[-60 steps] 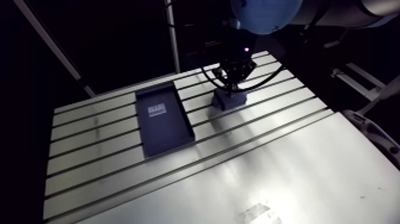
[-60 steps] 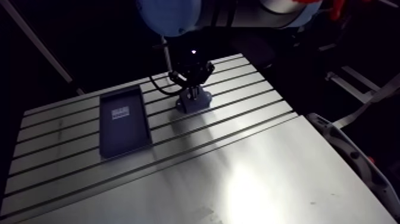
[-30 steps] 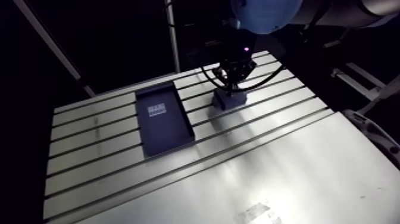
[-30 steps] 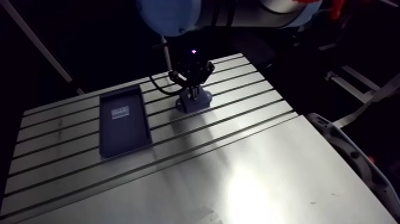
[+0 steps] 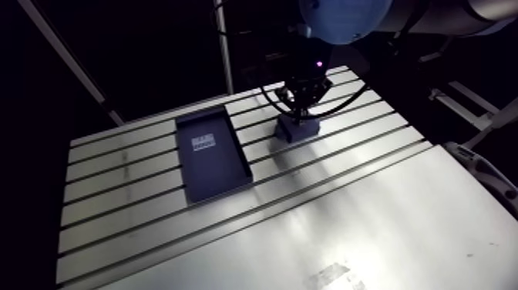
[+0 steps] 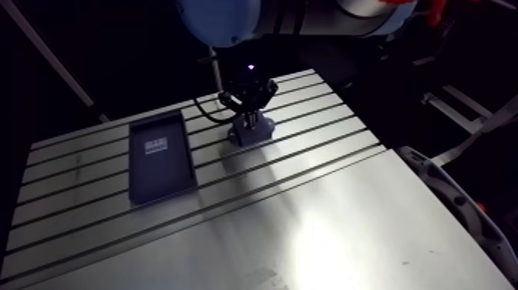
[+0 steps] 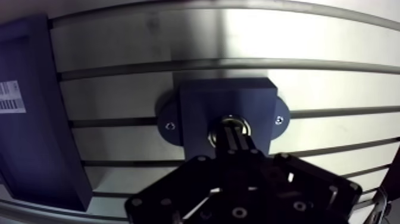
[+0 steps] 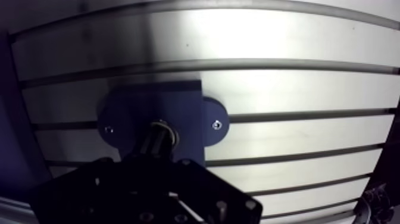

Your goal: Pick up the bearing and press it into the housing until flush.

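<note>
Bearing in the bore, press under way

Bearing (image 7: 237, 123) sits in the round bore at the middle of the dark blue housing (image 7: 202, 104), its bright metal ring showing around the fingertips. How deep it lies against the block's top face cannot be read from the wrist view, so flushness is unsettled. The housing stands on the slotted table (image 7: 297, 42), with a screw (image 7: 171, 126) in each of its two side ears.

The step in hand looks like the press itself: pick-up and carry are done, and the part is at its seat. The next move calls for a straight push down along the bore's axis, with no tilt that would cock the ring. It should stop once the ring is level with the face, then the tool should lift clear.

The gripper (image 7: 231, 138) comes straight down on the bore, its two fingers (image 7: 233, 144) drawn together into one narrow stem whose tips meet the bearing. Whether they nip part of the ring or only bear on it I cannot tell. In the arm view the wrist hangs vertical over the housing at the far side of the table.

A dark tray (image 7: 36, 137) with a white label lies beside the housing, apart from it
</note>
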